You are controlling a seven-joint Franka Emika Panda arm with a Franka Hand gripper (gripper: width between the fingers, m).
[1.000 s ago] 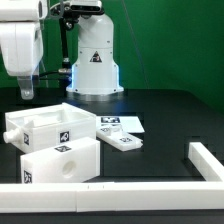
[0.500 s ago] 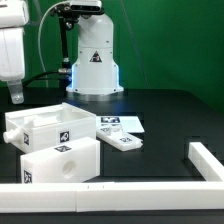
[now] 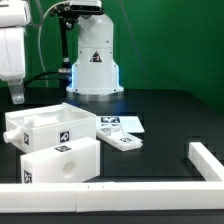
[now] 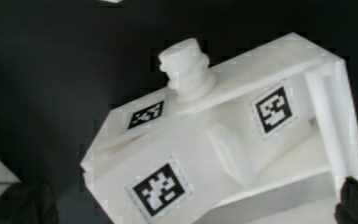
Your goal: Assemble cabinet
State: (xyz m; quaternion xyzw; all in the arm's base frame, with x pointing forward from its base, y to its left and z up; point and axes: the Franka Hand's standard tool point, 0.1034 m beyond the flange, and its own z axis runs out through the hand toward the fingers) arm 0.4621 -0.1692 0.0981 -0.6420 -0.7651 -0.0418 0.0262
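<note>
Two white boxy cabinet parts with black-and-white tags lie side by side at the exterior view's left: a rear box (image 3: pixel 45 124) and a front box (image 3: pixel 62 160). A small flat tagged cabinet piece (image 3: pixel 122 141) lies to their right. My gripper (image 3: pixel 16 95) hangs above the left end of the rear box, apart from it. In the wrist view the gripper (image 4: pixel 185 198) is open and empty, with dark fingertips (image 4: pixel 11 195) at the frame's edges. Below it are the tagged boxes (image 4: pixel 211 140) and a white peg (image 4: pixel 181 66).
The marker board (image 3: pixel 121 124) lies behind the small flat piece. A long low white rail (image 3: pixel 120 192) runs along the front and turns back at the exterior view's right (image 3: pixel 206 160). The white robot base (image 3: pixel 93 60) stands at the back on the black table.
The gripper moved toward the exterior view's left between one second and half a second ago, then held still. The cabinet parts have not moved.
</note>
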